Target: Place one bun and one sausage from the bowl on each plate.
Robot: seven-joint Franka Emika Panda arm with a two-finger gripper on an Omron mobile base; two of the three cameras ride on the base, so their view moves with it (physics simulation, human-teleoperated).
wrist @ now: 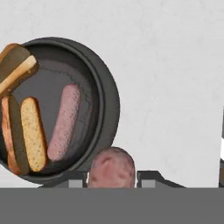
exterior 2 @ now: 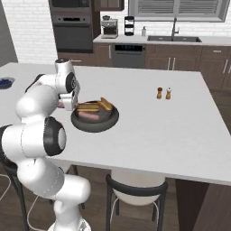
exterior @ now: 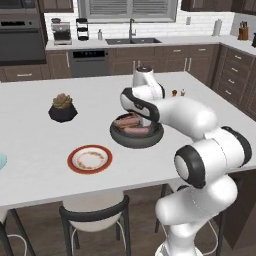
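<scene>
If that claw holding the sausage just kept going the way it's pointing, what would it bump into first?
Probably the edge of the dark bowl. The gripper, shut on a sausage, points down at the bowl's edge, though depth is hard to judge.

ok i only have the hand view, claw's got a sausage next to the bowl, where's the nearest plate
observer: the red-rimmed plate lies on the counter, left of the bowl and nearer the robot's edge.
operator: anything on it yet
observer: no food on it.
operator: and the second plate
observer: a sliver of the pale blue plate shows at the far left edge of the left base view, beyond the red-rimmed one.
</scene>
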